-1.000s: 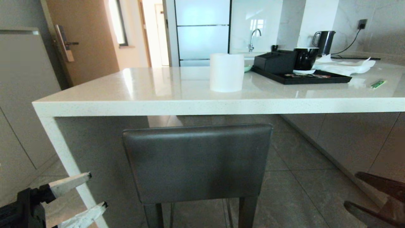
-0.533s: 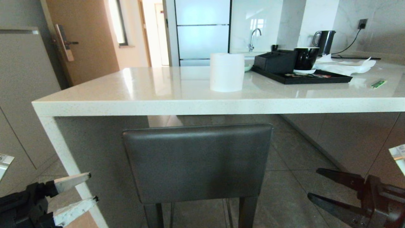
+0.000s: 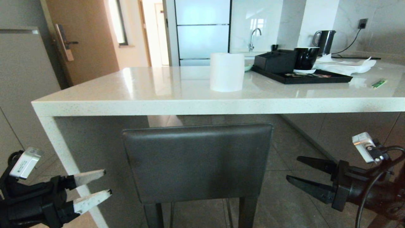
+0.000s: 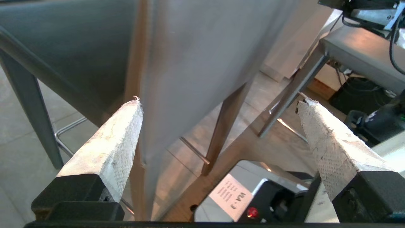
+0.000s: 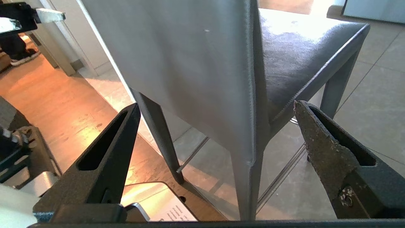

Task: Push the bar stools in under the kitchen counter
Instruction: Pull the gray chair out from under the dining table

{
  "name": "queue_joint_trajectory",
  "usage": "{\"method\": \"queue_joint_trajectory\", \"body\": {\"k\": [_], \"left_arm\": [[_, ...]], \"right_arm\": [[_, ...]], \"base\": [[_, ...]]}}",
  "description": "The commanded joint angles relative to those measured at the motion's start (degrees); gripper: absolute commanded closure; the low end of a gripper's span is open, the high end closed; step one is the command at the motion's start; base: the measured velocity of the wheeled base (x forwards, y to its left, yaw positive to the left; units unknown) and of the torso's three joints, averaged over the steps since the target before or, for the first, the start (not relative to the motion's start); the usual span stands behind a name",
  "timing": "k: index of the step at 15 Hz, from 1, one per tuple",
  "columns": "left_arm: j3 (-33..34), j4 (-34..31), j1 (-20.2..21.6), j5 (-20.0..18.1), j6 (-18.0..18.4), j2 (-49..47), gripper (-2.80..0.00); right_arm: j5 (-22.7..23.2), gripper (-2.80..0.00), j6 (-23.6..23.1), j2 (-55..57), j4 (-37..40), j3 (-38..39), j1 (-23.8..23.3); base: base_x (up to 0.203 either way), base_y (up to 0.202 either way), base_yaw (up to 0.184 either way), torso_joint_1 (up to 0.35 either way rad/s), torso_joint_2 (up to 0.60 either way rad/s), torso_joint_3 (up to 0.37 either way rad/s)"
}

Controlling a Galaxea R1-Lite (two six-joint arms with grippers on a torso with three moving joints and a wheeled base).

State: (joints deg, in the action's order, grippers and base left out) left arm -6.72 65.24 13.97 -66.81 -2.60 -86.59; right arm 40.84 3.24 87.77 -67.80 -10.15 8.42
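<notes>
Both pincers lowered, left pincer (image 3: 104, 182) and right pincer (image 3: 292, 169) wide, flanking bar stool (image 3: 197, 163), glossy white kitchen counter (image 3: 177, 91), tiled floor (image 3: 300, 158)

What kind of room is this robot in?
Most likely a kitchen, maybe in a flat or hotel suite. There is a long white counter with a stool before it, a tap behind, and a kettle plugged into the wall.
</notes>
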Motion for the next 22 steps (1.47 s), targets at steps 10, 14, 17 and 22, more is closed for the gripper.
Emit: {"method": "queue_joint_trajectory", "body": {"k": [10,14,17,22], "left_arm": [[-2.7,22.4,-4.3,4.7,0.4,-26.1,-2.8],[-6.1,22.4,-4.6,5.5,0.4,-27.7,-2.8],[-6.2,22.4,-5.3,4.9,0.4,-27.3,-2.8],[-6.3,22.4,-8.1,5.2,0.4,-26.0,-2.8]], "right_arm": [[-0.7,-2.8,-1.7,18.4,-19.0,1.0,4.1],[-0.6,-2.8,-1.8,20.6,-19.1,-1.7,4.9],[1.2,-2.8,-2.7,22.0,-19.2,-4.4,5.4],[3.4,-2.8,-2.9,25.4,-19.4,-8.6,6.9]], "base": [[0.0,0.0,0.0,0.0,0.0,0.0],[0.0,0.0,0.0,0.0,0.0,0.0],[0.0,0.0,0.0,0.0,0.0,0.0],[0.0,0.0,0.0,0.0,0.0,0.0]]}}
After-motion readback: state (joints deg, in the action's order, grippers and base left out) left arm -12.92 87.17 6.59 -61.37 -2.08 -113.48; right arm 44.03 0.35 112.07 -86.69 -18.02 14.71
